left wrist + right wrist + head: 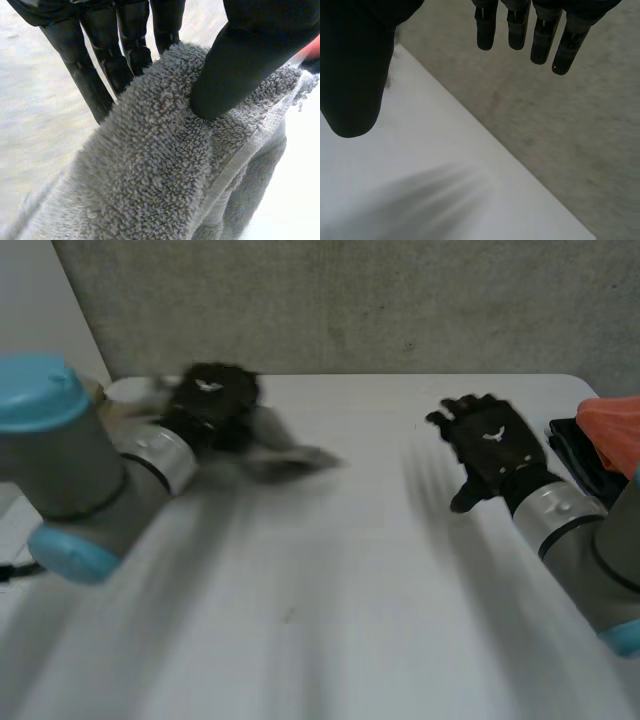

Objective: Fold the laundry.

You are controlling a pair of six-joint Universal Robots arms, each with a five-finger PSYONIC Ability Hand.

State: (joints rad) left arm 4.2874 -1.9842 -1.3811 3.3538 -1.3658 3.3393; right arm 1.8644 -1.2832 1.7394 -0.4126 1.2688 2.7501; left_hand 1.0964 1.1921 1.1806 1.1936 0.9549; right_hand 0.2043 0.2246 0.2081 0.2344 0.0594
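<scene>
a grey towel (150, 165) is pinched in the left hand (210, 405) at upper left, the right hand (493, 448) is splayed empty; spreading flat is likely needed next.

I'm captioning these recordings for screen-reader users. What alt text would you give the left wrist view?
The robot's left hand pinches a grey terry towel between its thumb and fingers, close to the towel's hemmed edge. The towel spreads away from the hand, with the white table behind it.
</scene>
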